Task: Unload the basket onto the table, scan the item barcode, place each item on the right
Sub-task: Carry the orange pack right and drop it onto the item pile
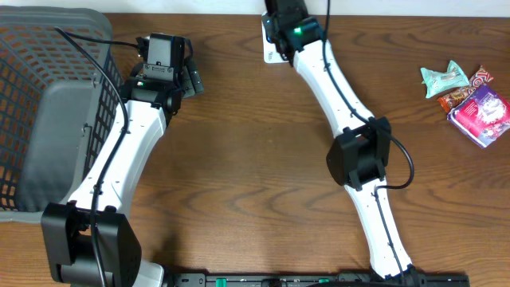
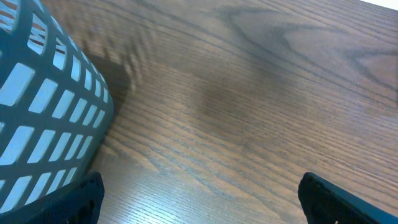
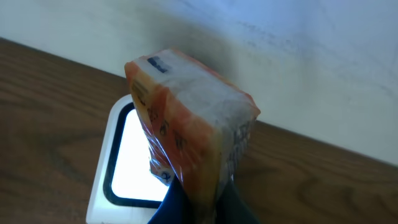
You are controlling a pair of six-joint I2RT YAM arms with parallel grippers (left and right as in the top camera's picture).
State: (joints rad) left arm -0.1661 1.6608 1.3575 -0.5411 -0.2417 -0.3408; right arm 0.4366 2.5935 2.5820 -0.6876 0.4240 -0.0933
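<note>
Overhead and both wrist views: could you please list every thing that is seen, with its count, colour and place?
basket: one, dark grey mesh, left end of the table
scanner: one, white frame with a bright window, far edge of the table
orange pack: one, orange and white, held over the scanner
snack packs: three, teal, brown-red and pink, clustered at the right end
table: one, brown wood
left tool: one, black, open and empty, beside the basket
right tool: one, dark, shut on the orange pack
</note>
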